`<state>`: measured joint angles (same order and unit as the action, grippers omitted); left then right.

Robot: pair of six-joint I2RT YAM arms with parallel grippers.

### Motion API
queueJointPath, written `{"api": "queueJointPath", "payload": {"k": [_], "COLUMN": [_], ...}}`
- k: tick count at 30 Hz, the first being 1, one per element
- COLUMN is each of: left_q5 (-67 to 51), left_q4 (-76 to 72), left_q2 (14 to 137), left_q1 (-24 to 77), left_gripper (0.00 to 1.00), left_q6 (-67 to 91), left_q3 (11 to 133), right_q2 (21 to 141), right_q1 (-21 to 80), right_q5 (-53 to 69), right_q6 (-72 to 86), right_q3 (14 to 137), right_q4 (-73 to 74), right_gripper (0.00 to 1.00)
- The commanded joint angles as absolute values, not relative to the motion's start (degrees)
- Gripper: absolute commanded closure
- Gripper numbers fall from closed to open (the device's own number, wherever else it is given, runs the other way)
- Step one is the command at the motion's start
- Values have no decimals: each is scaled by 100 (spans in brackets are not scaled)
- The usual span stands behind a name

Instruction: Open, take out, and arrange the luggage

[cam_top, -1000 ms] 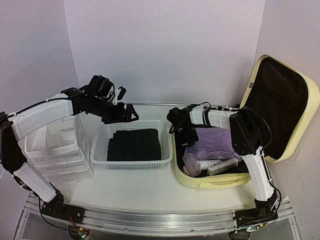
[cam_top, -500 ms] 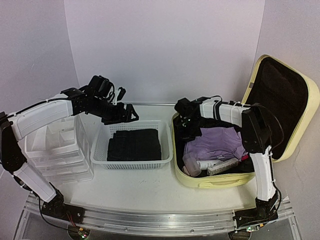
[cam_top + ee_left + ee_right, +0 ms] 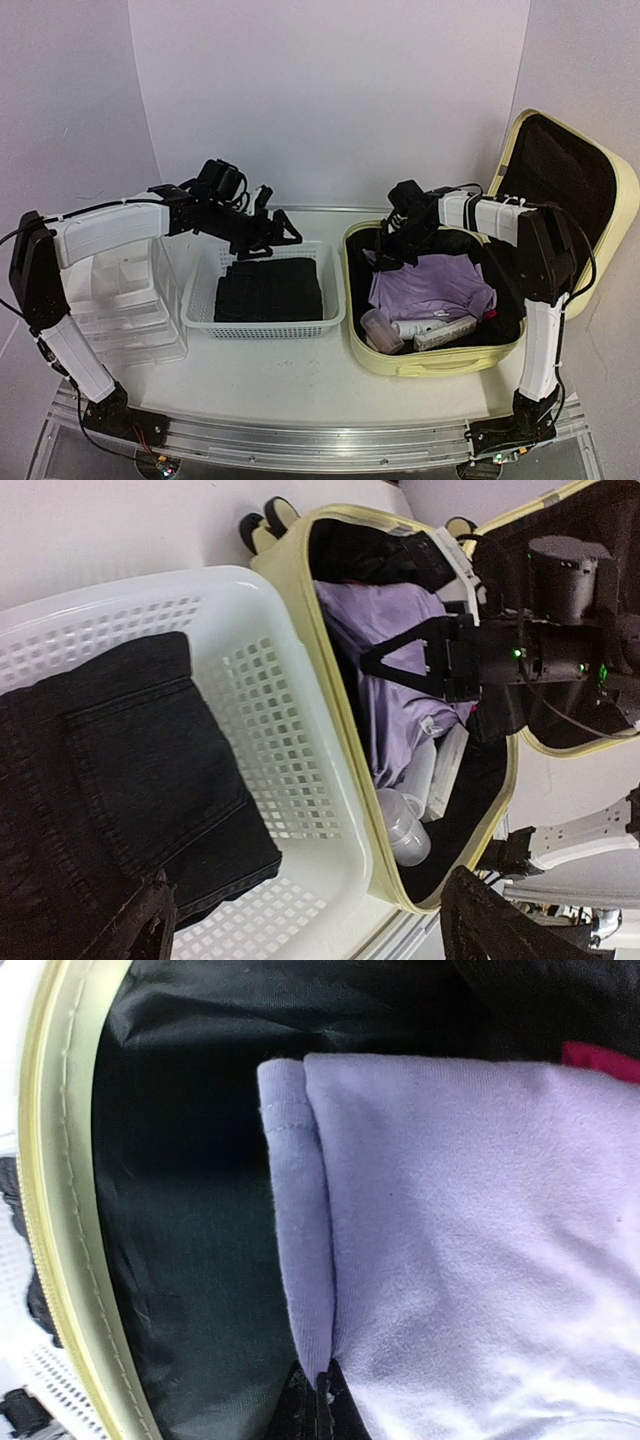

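Observation:
The luggage point(image 3: 432, 366) lies open at the right, its lid point(image 3: 560, 205) standing up and its black lining showing. A lilac garment point(image 3: 432, 284) rests on top of what is inside. My right gripper point(image 3: 386, 254) reaches down at the suitcase's far left corner, shut on a fold of that lilac garment point(image 3: 470, 1240); the fold runs into the closed tips of the right gripper point(image 3: 325, 1388). My left gripper point(image 3: 284, 230) hangs open over the far rim of the white mesh basket point(image 3: 265, 328), holding nothing. From the left wrist, the left gripper point(image 3: 320, 930) looks down across the basket point(image 3: 290, 680) onto the luggage point(image 3: 332, 695).
Folded black jeans point(image 3: 268, 288) fill the basket. A clear cup point(image 3: 381, 331) and a white pouch point(image 3: 446, 331) lie at the suitcase's near side, a red scrap point(image 3: 600, 1060) beside the garment. A white drawer organizer point(image 3: 115, 300) stands at the left.
My right gripper has closed on the garment's fold and drawn back toward the suitcase's far side, shifting the lilac cloth. The left arm has swung right over the basket's far edge.

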<state>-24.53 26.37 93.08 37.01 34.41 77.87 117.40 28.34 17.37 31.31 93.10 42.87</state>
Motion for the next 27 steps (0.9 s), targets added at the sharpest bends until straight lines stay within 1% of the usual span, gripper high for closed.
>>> {"api": "queueJointPath", "payload": {"k": [1,8,15,19,23,27], "left_q5": [-2959,-2399,-2377,-2275,-2330,-2425], "left_q4": [1548,925,685,683,686,686], "left_q2": [9764,10848,11768,12102,12370,12578], "left_q1": [4148,4771,4949,5060,5069,5080], "left_gripper": [8,9,13,14,17,16], "left_q6": [3722,3628,3644,3713,4134,4380], "left_q3": [8236,9043,9976,10334,10574,10740], "right_q2": [11136,10785,10675,10597,10552,10489], "right_q1": [2681,2357,2159,2127,2083,2033], "right_q5": [2343,2728,3059,3076,3126,3200], "right_q6": [3366,3529,3724,3718,3720,3726], "right_q3": [9224,8822,8562,8520,8476,8453], "right_q4": [3646,3356,3013,2996,2997,2988], "right_gripper": [100,100,100,100,100,100]}}
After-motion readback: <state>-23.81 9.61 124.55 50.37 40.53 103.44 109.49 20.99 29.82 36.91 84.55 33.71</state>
